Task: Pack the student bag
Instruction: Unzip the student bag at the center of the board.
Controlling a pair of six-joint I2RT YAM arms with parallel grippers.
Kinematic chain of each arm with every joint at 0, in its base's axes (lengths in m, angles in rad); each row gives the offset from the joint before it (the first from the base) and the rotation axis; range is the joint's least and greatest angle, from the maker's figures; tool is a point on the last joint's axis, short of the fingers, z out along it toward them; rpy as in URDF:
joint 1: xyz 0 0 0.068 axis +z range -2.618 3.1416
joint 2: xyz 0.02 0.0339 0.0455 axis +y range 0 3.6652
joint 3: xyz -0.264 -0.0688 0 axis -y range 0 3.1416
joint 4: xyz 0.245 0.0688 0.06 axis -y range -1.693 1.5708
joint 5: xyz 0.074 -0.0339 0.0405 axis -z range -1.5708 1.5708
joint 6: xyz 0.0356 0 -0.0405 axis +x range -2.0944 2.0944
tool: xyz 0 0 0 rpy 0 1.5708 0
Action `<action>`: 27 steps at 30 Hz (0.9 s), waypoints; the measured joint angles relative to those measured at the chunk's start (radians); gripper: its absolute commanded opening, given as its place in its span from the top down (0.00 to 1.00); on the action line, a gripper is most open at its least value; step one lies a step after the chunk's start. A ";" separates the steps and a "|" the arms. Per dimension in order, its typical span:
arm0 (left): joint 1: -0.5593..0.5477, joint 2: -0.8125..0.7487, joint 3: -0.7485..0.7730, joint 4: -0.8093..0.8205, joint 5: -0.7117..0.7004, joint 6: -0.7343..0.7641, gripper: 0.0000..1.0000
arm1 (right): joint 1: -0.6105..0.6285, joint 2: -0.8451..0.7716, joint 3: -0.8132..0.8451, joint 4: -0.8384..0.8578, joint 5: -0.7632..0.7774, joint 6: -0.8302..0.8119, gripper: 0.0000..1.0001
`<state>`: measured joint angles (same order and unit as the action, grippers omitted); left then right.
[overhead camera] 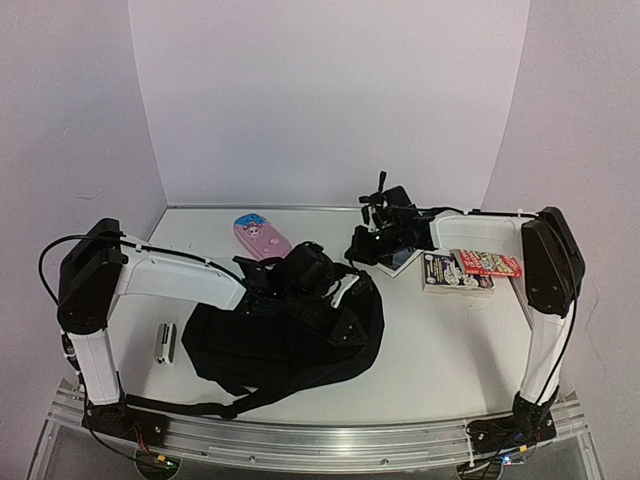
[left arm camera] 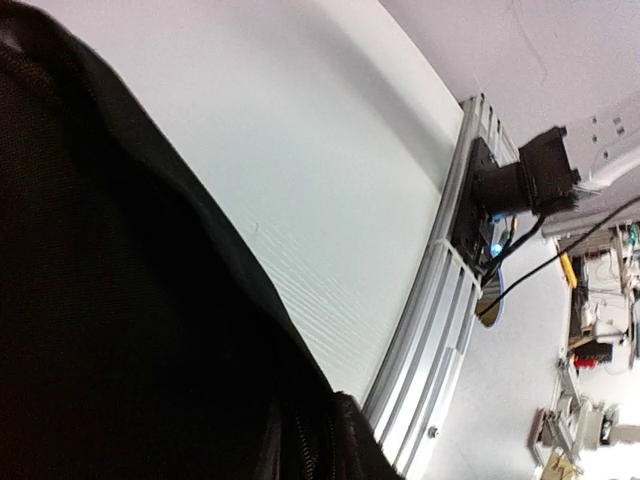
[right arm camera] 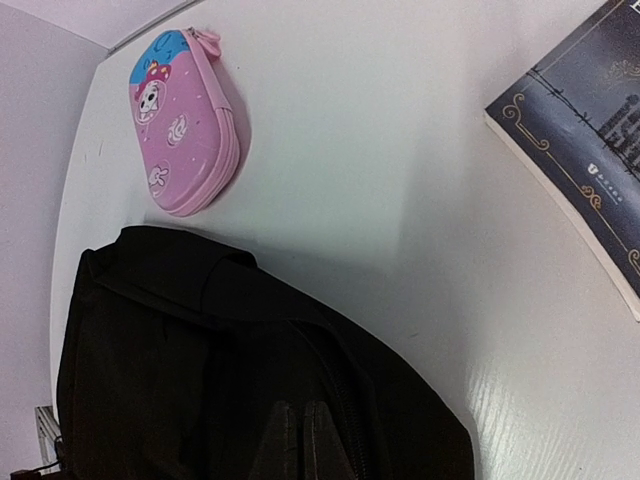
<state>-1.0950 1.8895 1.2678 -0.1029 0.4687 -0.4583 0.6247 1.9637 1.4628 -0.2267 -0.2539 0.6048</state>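
The student bag [overhead camera: 290, 340] is a large black backpack lying flat in the middle of the table, straps trailing toward the front edge. My left gripper [overhead camera: 310, 275] is at its right side. In the left wrist view black fabric and a zipper of the bag [left arm camera: 120, 330] fill about the left half of the frame and the fingers are hidden. My right gripper [overhead camera: 362, 246] hovers by the bag's upper right corner. In the right wrist view its fingers [right arm camera: 302, 440] are shut, tips together over the bag [right arm camera: 200, 370] beside a zipper line, with nothing visible between them.
A pink pencil case [overhead camera: 262, 237] [right arm camera: 185, 125] lies behind the bag. A dark book [overhead camera: 445, 272] [right arm camera: 590, 140] and a red-covered one [overhead camera: 488, 263] lie at the right. A small silver and black item [overhead camera: 165, 342] sits left of the bag. The aluminium rail [left arm camera: 440, 330] edges the table front.
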 measured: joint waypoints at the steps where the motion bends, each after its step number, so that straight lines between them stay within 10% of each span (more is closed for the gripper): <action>1: 0.000 -0.005 0.000 0.000 -0.007 0.000 0.64 | 0.000 0.007 0.007 0.003 -0.004 -0.002 1.00; 6: 0.000 -0.013 0.008 -0.011 -0.085 -0.018 0.31 | 0.000 0.017 0.013 0.005 -0.010 -0.002 1.00; 14: -0.001 0.022 0.099 -0.027 -0.125 -0.037 0.27 | 0.000 0.016 -0.004 0.015 0.003 0.017 1.00; 19: -0.011 0.083 0.162 -0.039 -0.134 -0.028 0.44 | 0.000 0.016 -0.019 0.020 0.006 0.024 1.00; 27: -0.040 0.160 0.217 -0.092 -0.188 -0.003 0.99 | 0.000 0.016 -0.023 0.025 0.007 0.023 1.00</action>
<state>-1.1348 2.0498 1.4853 -0.1949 0.2811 -0.4618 0.6247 1.9800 1.4395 -0.2020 -0.2472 0.6280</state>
